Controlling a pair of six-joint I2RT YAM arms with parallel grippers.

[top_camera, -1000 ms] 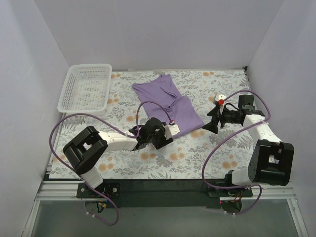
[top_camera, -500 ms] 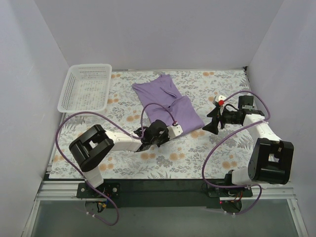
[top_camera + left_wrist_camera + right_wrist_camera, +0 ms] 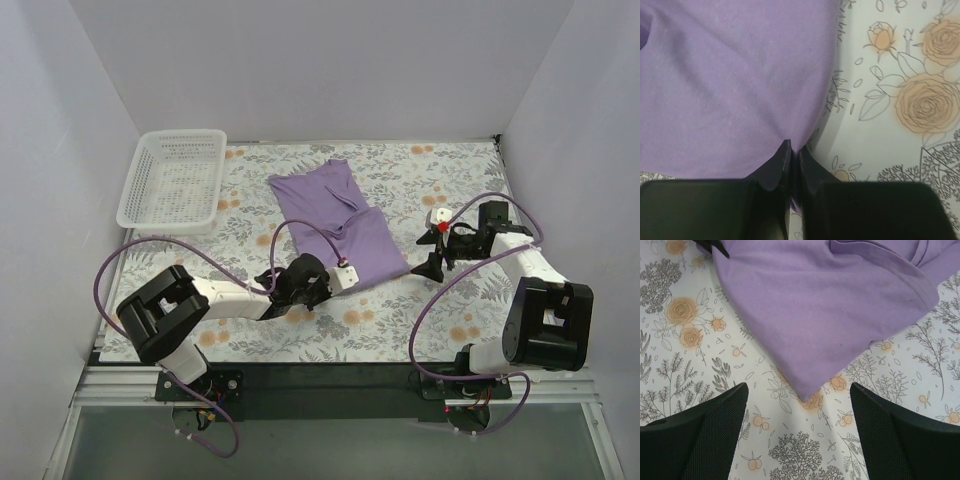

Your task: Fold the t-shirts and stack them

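The lavender t-shirt (image 3: 340, 213) lies partly folded on the floral table cover, in the middle of the table. My left gripper (image 3: 334, 283) is shut on the shirt's near left edge. In the left wrist view the purple t-shirt (image 3: 730, 85) cloth is pinched between the closed fingertips of the left gripper (image 3: 794, 148). My right gripper (image 3: 430, 246) stands open just right of the shirt's near right corner. In the right wrist view that corner of the t-shirt (image 3: 825, 305) lies between the spread fingers of the right gripper (image 3: 799, 388), untouched by them.
A white plastic basket (image 3: 135, 190) stands at the far left of the table. The floral table cover (image 3: 450, 165) runs to grey walls at the left, back and right. Purple cables loop from both arms over the near part of the table.
My left gripper has shut on the shirt's near edge and its arm has shifted left. My right gripper has swung down closer to the shirt's near right corner.
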